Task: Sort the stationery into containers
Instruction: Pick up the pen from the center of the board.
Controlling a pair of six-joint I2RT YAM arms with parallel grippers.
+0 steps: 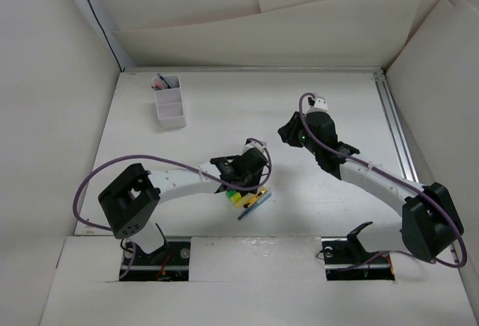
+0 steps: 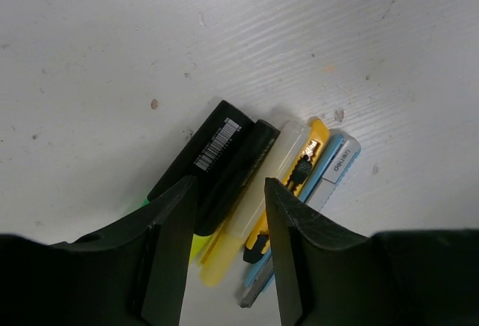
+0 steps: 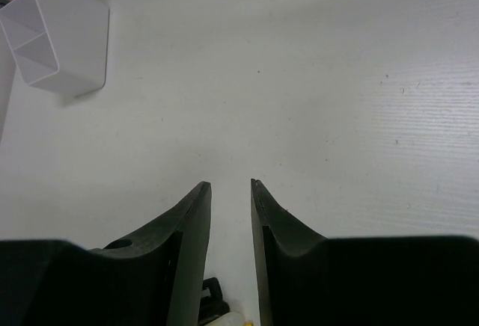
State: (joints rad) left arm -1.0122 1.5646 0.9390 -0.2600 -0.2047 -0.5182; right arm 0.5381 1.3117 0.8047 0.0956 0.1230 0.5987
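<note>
The stationery lies in a tight pile [image 1: 247, 199] on the table near the front. In the left wrist view it holds a black-capped highlighter with a barcode [image 2: 217, 150], a second black marker [image 2: 245, 167], a pale yellow highlighter [image 2: 258, 199], a yellow-and-black piece [image 2: 303, 169], and a blue-and-grey utility knife. My left gripper [image 2: 230, 185] is open right above the pile, with its jaws on either side of the black markers, and it also shows in the top view [image 1: 239, 180]. My right gripper [image 3: 230, 185] is open, empty and raised at mid-table [image 1: 290, 133]. The white divided container [image 1: 171, 102] stands at the back left.
The container's far compartment holds a couple of pens [image 1: 162, 82]. The container also shows at the upper left of the right wrist view [image 3: 56, 34]. A metal rail [image 1: 395, 128] runs along the table's right side. White walls enclose the table.
</note>
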